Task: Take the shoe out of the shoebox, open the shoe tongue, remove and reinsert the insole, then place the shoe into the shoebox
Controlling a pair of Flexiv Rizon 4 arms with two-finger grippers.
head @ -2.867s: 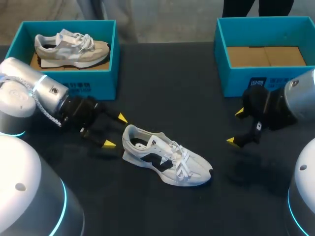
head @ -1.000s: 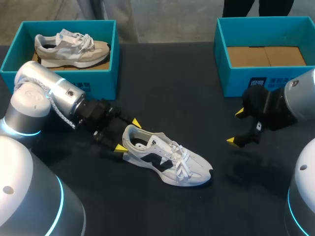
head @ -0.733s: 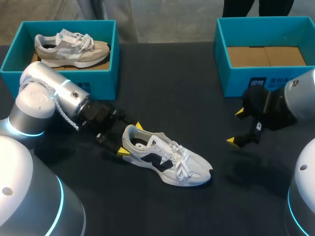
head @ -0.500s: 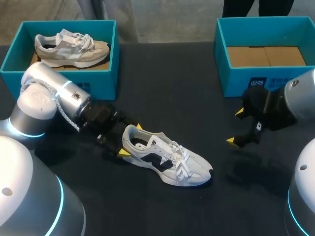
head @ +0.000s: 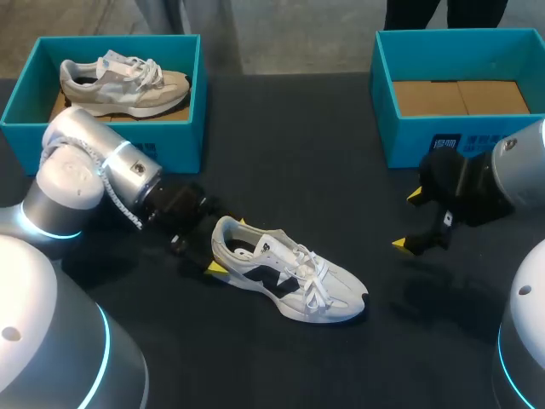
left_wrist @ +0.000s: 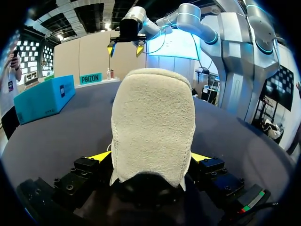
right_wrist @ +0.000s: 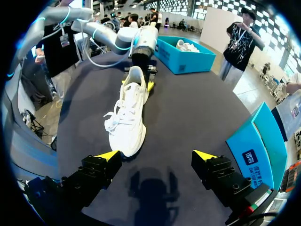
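White shoe (head: 285,277) standing on sole mid-table on dark table (head: 289,162), toe pointing right and near, outside both boxes. We are straddling its heel with left gripper (left_wrist: 150,156): fingers spread, one at each side of heel, contact unclear. We are hovering right gripper (head: 407,220) right of shoe, well apart, fingers spread, gripping nothing. Left shoebox (head: 162,145), far left, holding beige shoe (head: 123,85). Right shoebox (head: 409,136), far right, showing cardboard floor.
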